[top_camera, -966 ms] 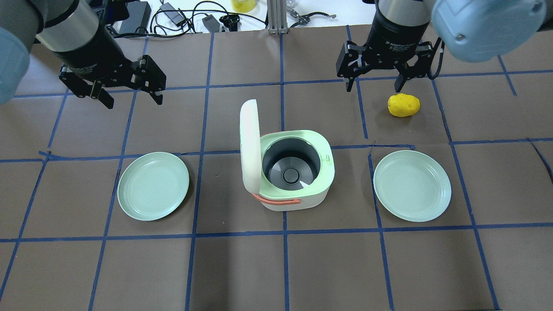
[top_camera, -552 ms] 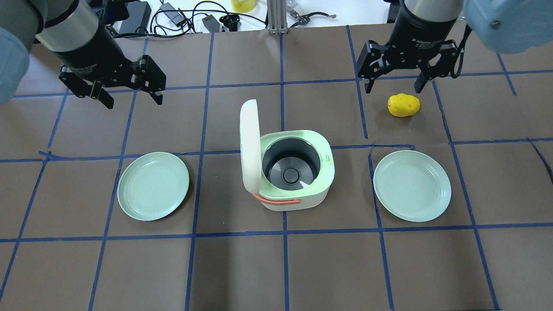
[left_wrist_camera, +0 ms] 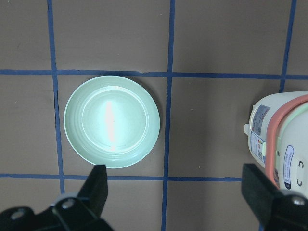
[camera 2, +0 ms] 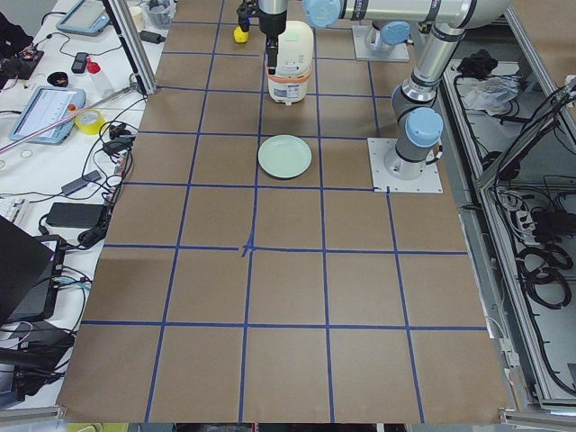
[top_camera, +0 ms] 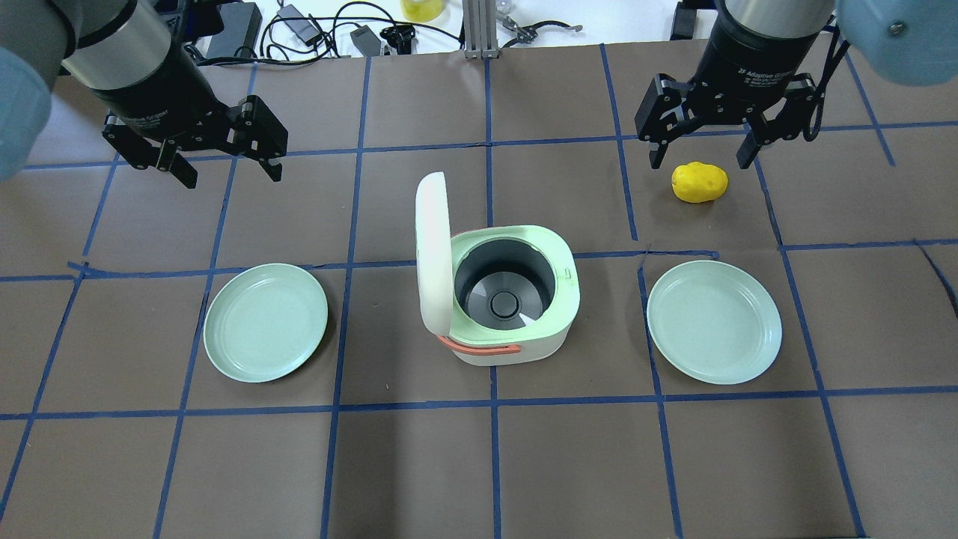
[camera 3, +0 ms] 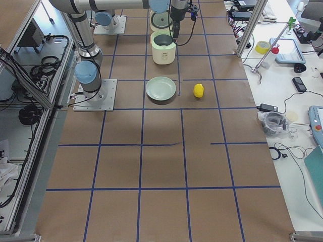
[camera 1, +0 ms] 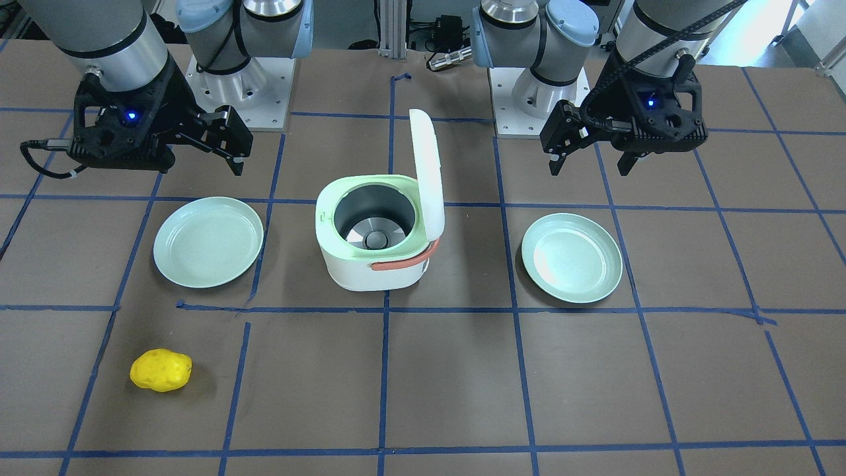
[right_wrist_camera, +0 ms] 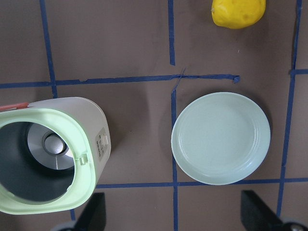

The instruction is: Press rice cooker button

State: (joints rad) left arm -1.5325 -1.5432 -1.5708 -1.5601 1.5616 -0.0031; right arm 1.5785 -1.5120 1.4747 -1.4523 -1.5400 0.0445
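The white and light-green rice cooker (top_camera: 516, 340) stands mid-table with its lid (top_camera: 432, 254) upright and open and its dark pot empty. It also shows in the front view (camera 1: 370, 264). A small latch tab (right_wrist_camera: 101, 142) sits on its rim in the right wrist view; no button can be made out. My left gripper (top_camera: 230, 177) hangs open and empty, above the table to the cooker's far left. My right gripper (top_camera: 701, 159) hangs open and empty to its far right, clear of a yellow potato (top_camera: 700, 183).
Two light-green plates flank the cooker, one on the left (top_camera: 266, 322) and one on the right (top_camera: 713, 322). The left wrist view shows the left plate (left_wrist_camera: 111, 121) and the cooker's back (left_wrist_camera: 284, 144). Cables and tools (top_camera: 314, 26) lie beyond the far edge.
My right gripper has moved to the right, still open. My left gripper, the cooker, the plates and the potato have not moved.
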